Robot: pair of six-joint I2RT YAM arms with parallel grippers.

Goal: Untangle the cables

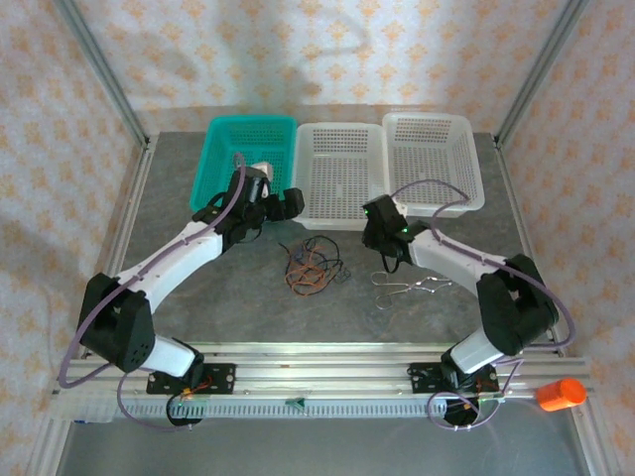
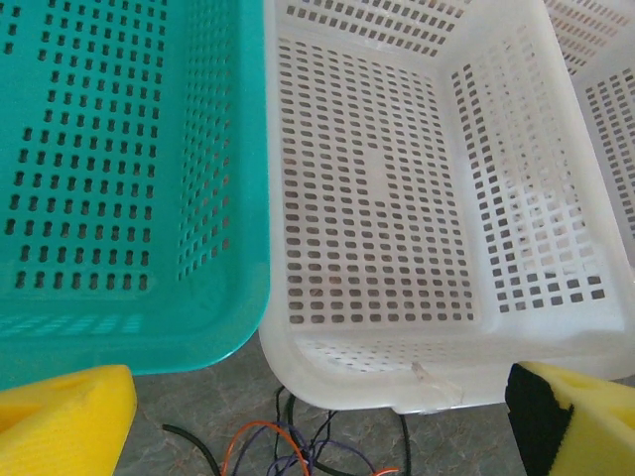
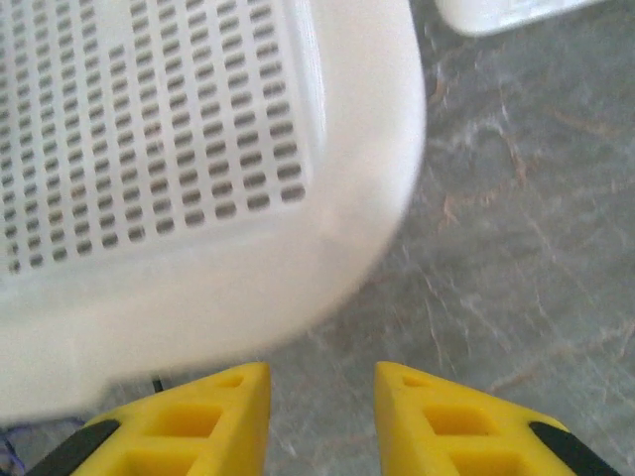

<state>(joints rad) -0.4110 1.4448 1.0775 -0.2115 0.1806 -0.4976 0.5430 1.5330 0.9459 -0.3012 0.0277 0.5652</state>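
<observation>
Left tool (image 2: pixel 317 426) wide open, empty; right tool (image 3: pixel 322 382) narrowly parted, empty; cables (image 1: pixel 313 270) tangled on table (image 1: pixel 248 317).

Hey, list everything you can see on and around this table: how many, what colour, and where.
cables: one tangled bunch, black and orange-red, table centre
teal basket: one, teal, far left
white baskets: two, white, side by side right of the teal one
metal wire clip: one, silver, right of the cables
orange cylinder: one, orange, right end of the near rail
table: one, grey
left fingers: two, yellow, wide apart, over the cables
right fingers: two, yellow, apart, empty, by the middle basket's corner
</observation>
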